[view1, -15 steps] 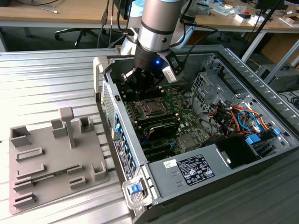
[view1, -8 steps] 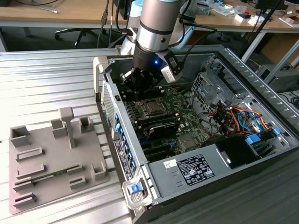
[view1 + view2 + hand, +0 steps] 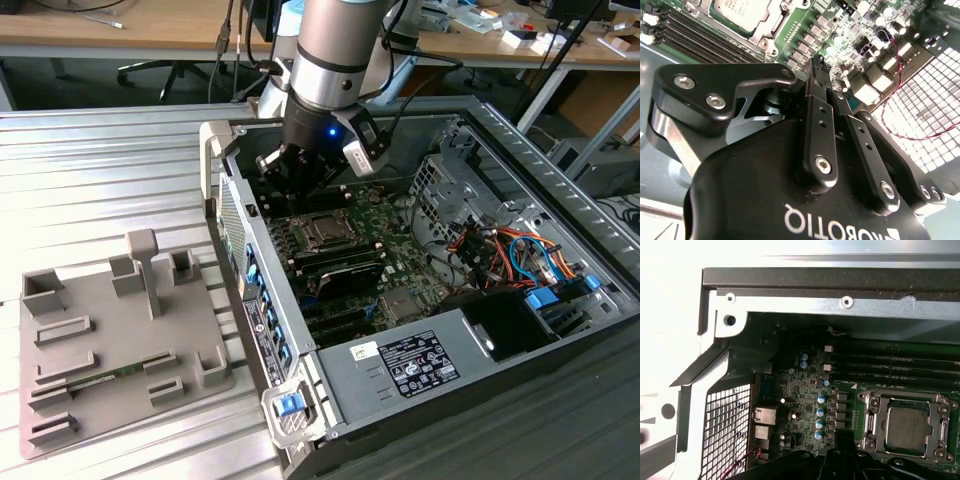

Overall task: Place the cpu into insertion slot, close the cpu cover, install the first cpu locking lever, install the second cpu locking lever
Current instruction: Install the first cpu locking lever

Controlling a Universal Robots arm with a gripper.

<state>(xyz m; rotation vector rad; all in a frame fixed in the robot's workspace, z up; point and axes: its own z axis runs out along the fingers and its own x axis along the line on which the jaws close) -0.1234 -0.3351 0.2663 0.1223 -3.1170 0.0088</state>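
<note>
Ribbed metal bench (image 3: pixel 100 170); in the exterior view the chip (image 3: pixel 326 231) sits five o'clock of the gripper (image 3: pixel 298 190), pinched narrow, empty. A slanted push could gouge the board (image 3: pixel 375 215).

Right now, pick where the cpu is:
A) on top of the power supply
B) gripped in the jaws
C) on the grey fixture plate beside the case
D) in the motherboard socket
D: in the first wrist view the cpu lies flat on the motherboard, framed by the cpu cover. In the second wrist view the gripper has its jaws meeting on nothing.
</note>
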